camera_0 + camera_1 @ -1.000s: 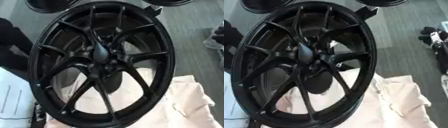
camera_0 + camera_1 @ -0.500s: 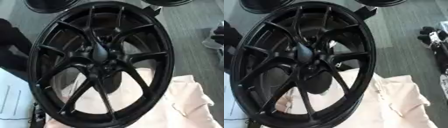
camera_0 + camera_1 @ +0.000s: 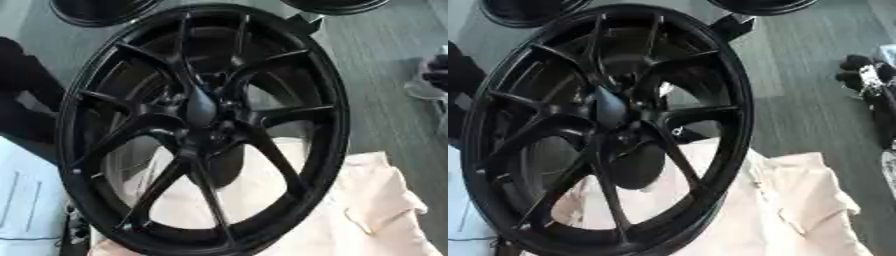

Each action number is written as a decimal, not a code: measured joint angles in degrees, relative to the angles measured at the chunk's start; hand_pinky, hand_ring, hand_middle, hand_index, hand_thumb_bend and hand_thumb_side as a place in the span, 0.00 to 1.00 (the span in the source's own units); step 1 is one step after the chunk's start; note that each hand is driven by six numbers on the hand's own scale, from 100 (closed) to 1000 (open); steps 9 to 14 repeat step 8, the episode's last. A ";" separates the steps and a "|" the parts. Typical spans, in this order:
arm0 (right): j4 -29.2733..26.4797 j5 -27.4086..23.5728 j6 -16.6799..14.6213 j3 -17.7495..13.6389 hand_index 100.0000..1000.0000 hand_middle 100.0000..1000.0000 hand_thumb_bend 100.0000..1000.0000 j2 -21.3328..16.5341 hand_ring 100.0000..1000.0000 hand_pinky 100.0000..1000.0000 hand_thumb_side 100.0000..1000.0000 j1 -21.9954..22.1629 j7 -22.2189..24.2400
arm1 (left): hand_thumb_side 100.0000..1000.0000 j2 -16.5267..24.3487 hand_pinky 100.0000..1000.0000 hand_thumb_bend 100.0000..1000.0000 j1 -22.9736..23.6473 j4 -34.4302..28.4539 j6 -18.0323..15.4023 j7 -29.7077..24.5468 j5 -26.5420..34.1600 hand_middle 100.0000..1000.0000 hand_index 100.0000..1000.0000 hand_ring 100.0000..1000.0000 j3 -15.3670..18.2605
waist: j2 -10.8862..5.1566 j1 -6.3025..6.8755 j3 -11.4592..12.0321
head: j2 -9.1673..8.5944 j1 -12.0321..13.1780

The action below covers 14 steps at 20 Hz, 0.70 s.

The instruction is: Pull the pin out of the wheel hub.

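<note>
A large matte black multi-spoke alloy wheel (image 3: pixel 201 127) fills most of the frame, standing tilted with its face toward the camera. Its lower rim is set on a crumpled pale pink cloth (image 3: pixel 367 200) spread across the lower right of the frame. At the centre of the frame the dark wheel hub (image 3: pixel 203 107) is seen, where the spokes meet. The pin cannot be made out with certainty; a small pale spot (image 3: pixel 677 131) beside a spoke just right of the hub may belong to it. Only part of a black robot hand is shown, at the right edge, so the state of both hands cannot be told. Grey carpeted floor (image 3: pixel 385 75) is seen at the right, and a white sheet (image 3: pixel 26 200) lies at the lower left.
</note>
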 measured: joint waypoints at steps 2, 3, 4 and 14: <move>0.00 -0.03 0.00 0.00 0.77 0.70 0.00 0.02 0.74 0.88 0.70 -0.02 0.00 | 0.63 -3.46 0.61 0.11 -0.12 -1.20 -1.19 3.94 3.83 0.54 0.68 0.67 -0.38 | 0.00 -0.25 -0.07 | -0.09 0.07; 0.00 -0.05 0.00 0.00 0.77 0.70 0.00 0.03 0.74 0.88 0.70 -0.04 0.00 | 0.64 -5.18 0.60 0.11 -0.12 -1.68 -1.88 5.67 5.58 0.54 0.68 0.67 -0.61 | 0.00 -0.40 -0.09 | -0.14 0.09; -0.01 -0.08 -0.01 0.00 0.77 0.70 0.00 0.05 0.74 0.88 0.70 -0.05 -0.01 | 0.64 -6.95 0.60 0.12 -0.12 -2.08 -2.63 7.24 7.17 0.54 0.68 0.67 -0.85 | 0.00 -0.49 -0.10 | -0.32 0.13; -0.01 -0.33 -0.03 0.00 0.77 0.70 0.00 0.44 0.74 0.88 0.70 -0.07 -0.03 | 0.67 -13.37 0.60 0.14 -0.11 -2.52 -5.43 11.78 12.38 0.54 0.68 0.67 -1.50 | 0.01 -0.81 -0.20 | -0.57 0.35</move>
